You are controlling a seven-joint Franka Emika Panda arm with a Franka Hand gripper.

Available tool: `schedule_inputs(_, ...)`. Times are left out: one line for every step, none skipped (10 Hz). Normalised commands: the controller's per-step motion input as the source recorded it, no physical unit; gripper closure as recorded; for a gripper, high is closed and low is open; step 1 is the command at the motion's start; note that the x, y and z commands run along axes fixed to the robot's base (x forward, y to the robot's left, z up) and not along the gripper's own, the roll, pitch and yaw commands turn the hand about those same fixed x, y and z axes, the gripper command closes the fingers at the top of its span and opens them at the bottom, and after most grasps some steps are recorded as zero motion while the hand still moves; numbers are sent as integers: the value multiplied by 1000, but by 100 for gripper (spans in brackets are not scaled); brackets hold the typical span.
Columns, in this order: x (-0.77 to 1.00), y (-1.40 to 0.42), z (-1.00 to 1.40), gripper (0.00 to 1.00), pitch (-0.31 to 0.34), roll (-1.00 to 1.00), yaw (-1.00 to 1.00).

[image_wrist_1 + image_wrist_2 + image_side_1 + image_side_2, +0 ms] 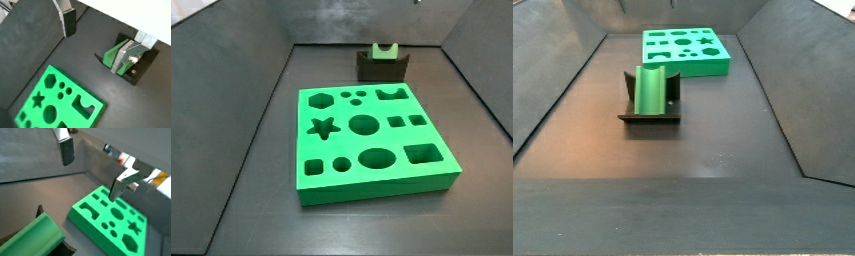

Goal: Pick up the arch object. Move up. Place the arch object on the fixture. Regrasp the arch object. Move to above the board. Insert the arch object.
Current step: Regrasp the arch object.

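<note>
Claw (97, 37) up high over the counter (40, 45), fingers spread wide apart, nothing between them. I see it in both wrist views only (93, 170); neither side view catches it. One silver finger (69, 21) hangs well clear of the fixture; the other finger (127, 57) overlaps the fixture in my wrist picture, but from that picture I cannot tell whether it touches anything.

Arch object (651, 88) sits on the fixture (648, 116), resting in its cradle, not in the claw's hold. In a side view it reads as a long light-green piece lying along the fixture; in a side view from the far end it shows as a small green end (384, 50) poking above the dark fixture (382, 66). Wrist views show it too: (113, 54) on the dark bracket (143, 62), and large and close at (37, 235).

Board (372, 140) lies flat on the counter just beside the fixture, a narrow dark gap between them. Its holes — star, hexagon, circles, squares, arch — all look unfilled. Board also seen at (684, 50), (57, 100), (113, 223).
</note>
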Motion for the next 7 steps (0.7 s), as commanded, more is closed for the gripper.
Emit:
schedule_inputs(-34, -42, 50, 0, 9, 1000, 11)
schedule_inputs(-37, -22, 40, 0, 6, 1000, 12)
schedule_inputs(-32, -40, 8, 0, -1, 1000, 12)
schedule_inputs(-40, -30, 14, 0, -6, 1000, 13)
schedule_inputs(-48, -25, 21, 0, -12, 1000, 14)
schedule_inputs(-44, -26, 14, 0, -19, 1000, 14)
schedule_inputs(-38, -23, 0, 0, -26, 1000, 16)
